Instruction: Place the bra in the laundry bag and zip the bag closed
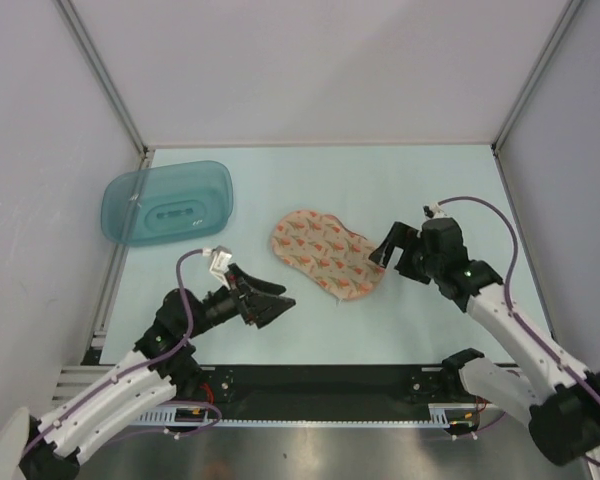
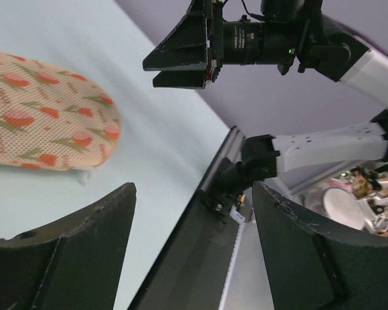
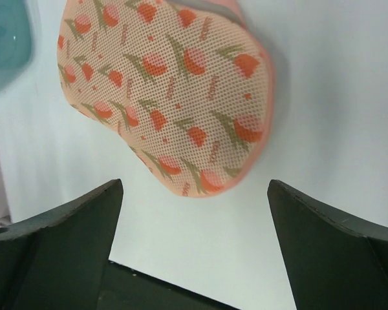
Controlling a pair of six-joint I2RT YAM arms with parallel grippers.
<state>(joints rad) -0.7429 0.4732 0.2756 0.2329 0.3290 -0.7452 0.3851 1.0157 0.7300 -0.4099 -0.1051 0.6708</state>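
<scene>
Teal tub [image 1: 167, 204] sits at 10 o'clock of the peach laundry bag [image 1: 326, 252], which lies flat mid-table; bra unseen, judged inside. Left gripper [image 1: 277, 298] at 7 o'clock and right gripper [image 1: 390, 258] at 3 o'clock gape empty. Risk: zip end unseen, closure possibly incomplete.

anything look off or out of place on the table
Nothing stands out. The laundry bag lies flat, looking closed, with no black fabric poking out; the bra shows in no view. The left gripper and right gripper are open, either side of it, not touching. The teal tub sits back left.
</scene>
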